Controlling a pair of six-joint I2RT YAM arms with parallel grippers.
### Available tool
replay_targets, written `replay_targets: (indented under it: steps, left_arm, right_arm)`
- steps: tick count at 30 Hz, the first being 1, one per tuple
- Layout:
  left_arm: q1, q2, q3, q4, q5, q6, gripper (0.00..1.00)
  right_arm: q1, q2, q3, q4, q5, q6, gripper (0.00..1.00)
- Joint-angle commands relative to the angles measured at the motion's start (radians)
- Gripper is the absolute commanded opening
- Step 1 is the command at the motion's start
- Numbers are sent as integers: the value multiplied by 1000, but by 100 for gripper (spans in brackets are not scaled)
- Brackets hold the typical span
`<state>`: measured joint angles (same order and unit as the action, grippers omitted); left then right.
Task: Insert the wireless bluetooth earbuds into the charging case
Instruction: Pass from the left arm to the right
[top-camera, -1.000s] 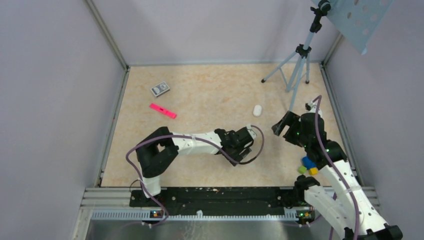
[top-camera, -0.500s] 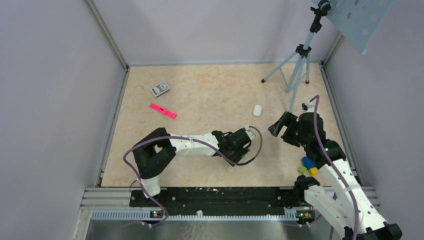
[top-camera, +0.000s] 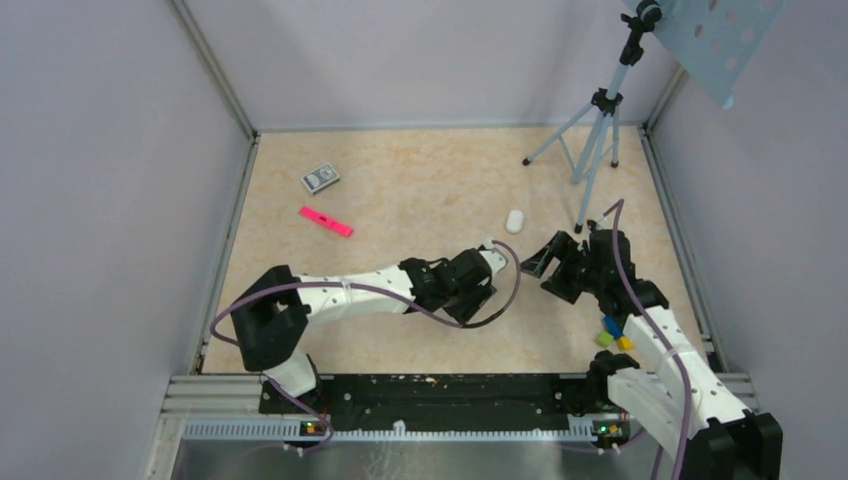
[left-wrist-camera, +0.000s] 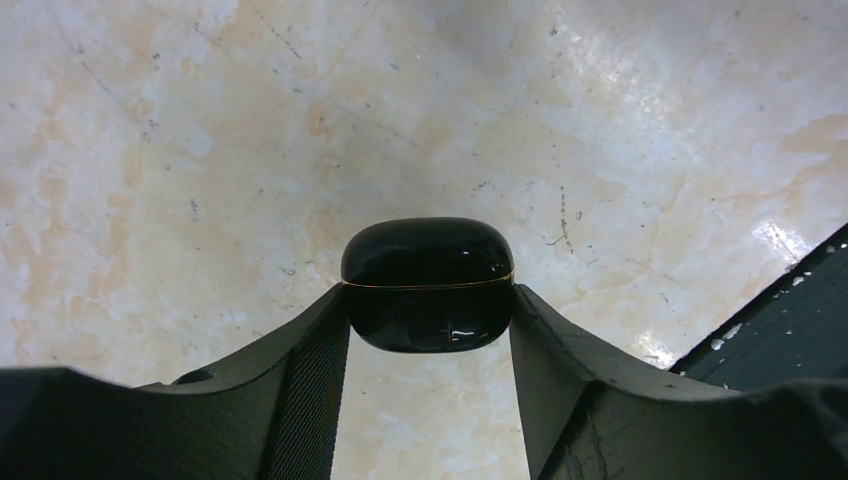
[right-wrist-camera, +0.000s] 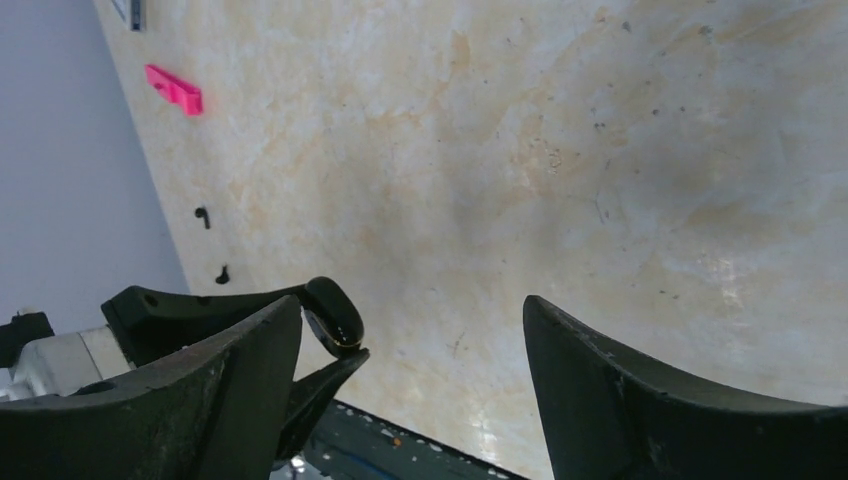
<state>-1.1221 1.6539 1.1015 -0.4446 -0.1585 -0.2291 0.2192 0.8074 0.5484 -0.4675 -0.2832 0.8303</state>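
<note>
Left wrist view, centre of frame: the charging case (left-wrist-camera: 428, 262), lid closed, is clamped between the left gripper (left-wrist-camera: 428, 305) fingers. The right gripper (right-wrist-camera: 412, 310) is spread wide, empty. Securing the case appears done; lid opening is judged next, requiring a steady hold.

You have the charging case (left-wrist-camera: 428, 258) between the fingers of the left tool (left-wrist-camera: 428, 295) near the middle of the desk (top-camera: 420, 200), the right tool (right-wrist-camera: 410, 305) just to its right. Behind them lies a pill-shaped object (top-camera: 515, 221); a flat bar (top-camera: 326, 221) and small box (top-camera: 320, 178) lie back left, a tripod (top-camera: 595, 140) back right.
</note>
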Motion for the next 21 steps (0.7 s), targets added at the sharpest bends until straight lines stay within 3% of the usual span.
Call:
replay_targets:
  steps: [1, 9, 21]
  left_arm:
    - [0, -77, 1, 29, -13, 35, 62]
    - [18, -157, 64, 8, 109, 84, 62]
    - [27, -141, 178, -15, 242, 135, 62]
  right_arm:
    - [-13, 9, -27, 153, -94, 93, 79]
    - [-13, 122, -73, 440, -367, 146, 72]
    - [8, 170, -73, 487, -569, 84, 71]
